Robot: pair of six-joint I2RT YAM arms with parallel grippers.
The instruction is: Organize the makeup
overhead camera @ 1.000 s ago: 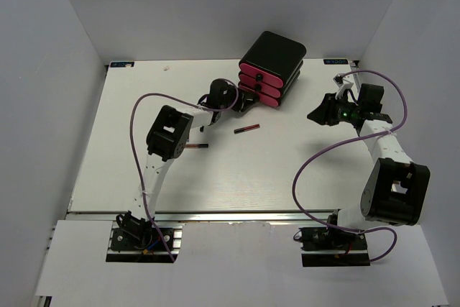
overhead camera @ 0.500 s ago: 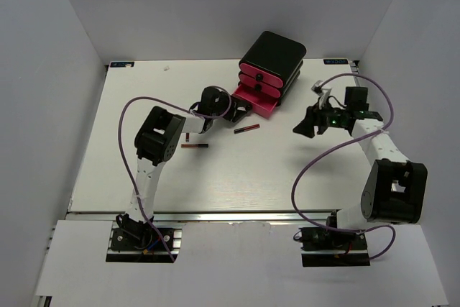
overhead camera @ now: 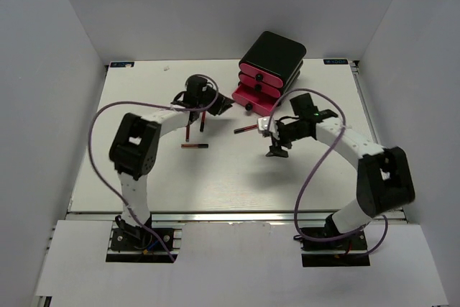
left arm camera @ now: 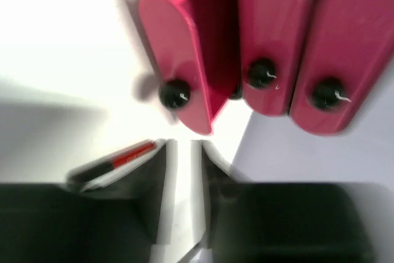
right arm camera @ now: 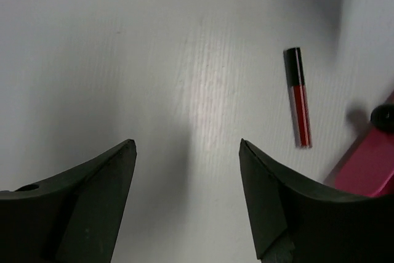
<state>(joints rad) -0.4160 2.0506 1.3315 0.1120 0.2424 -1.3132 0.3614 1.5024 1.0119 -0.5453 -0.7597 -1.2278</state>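
Note:
The black box (overhead camera: 273,52) holds three pink drawers; the bottom drawer (overhead camera: 251,98) is pulled out, and in the left wrist view (left arm camera: 184,72) it looks empty. A red-and-black makeup stick (overhead camera: 246,129) lies in front of it. Another stick (overhead camera: 195,146) lies further left, and a thin reddish one (overhead camera: 188,131) seems to lie by the left arm. My left gripper (overhead camera: 220,108) is just left of the open drawer, its jaws a narrow gap apart and empty (left arm camera: 183,152). My right gripper (overhead camera: 275,147) is wide open and empty above bare table (right arm camera: 188,146), right of the first stick (right arm camera: 298,97).
Purple cables loop from both arms over the table. The white table (overhead camera: 215,177) is walled at the back and both sides. No tube or palettes are in view.
The bottom drawer came out while my left gripper held its knob; the gripper has since let go and drawn back to the left. My right arm swung from the right side to the table's middle.

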